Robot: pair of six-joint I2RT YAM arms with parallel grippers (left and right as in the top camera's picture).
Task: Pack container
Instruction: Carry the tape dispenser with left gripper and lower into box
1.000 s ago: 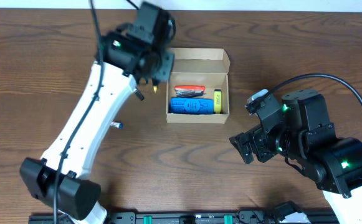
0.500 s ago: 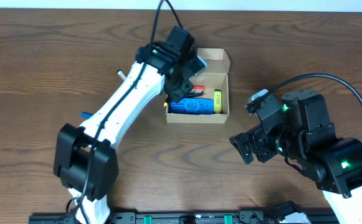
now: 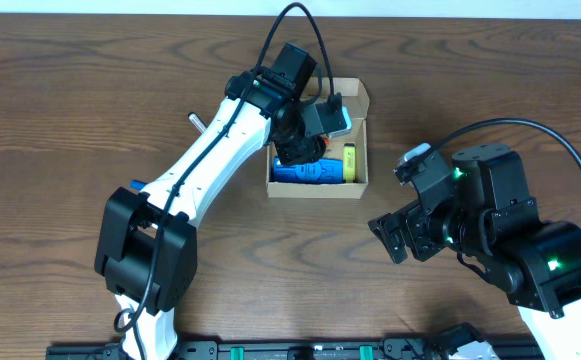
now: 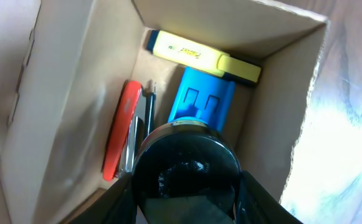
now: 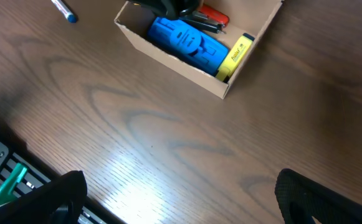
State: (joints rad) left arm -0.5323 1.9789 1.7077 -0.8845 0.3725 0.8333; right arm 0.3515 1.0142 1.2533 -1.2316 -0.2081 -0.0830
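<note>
Left end effector (image 4: 185, 200) grasps a black round object (image 4: 187, 163). The left wrist view shows this; in the overhead the arm hides it.
Container (image 3: 352, 96): tan cardboard, flap open, upper centre of the overhead.
Holds red tool (image 4: 119, 134), blue block (image 4: 202, 102), yellow highlighter (image 4: 199, 57).
Bare table (image 3: 300, 260) below the container.
Right end effector (image 5: 187, 198) released, lower right.

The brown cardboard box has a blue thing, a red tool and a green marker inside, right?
Not quite. The plastic marker is yellow, not green; the left wrist view shows it. The tan cardboard box does hold the blue plastic thing and the flat red tool.
</note>
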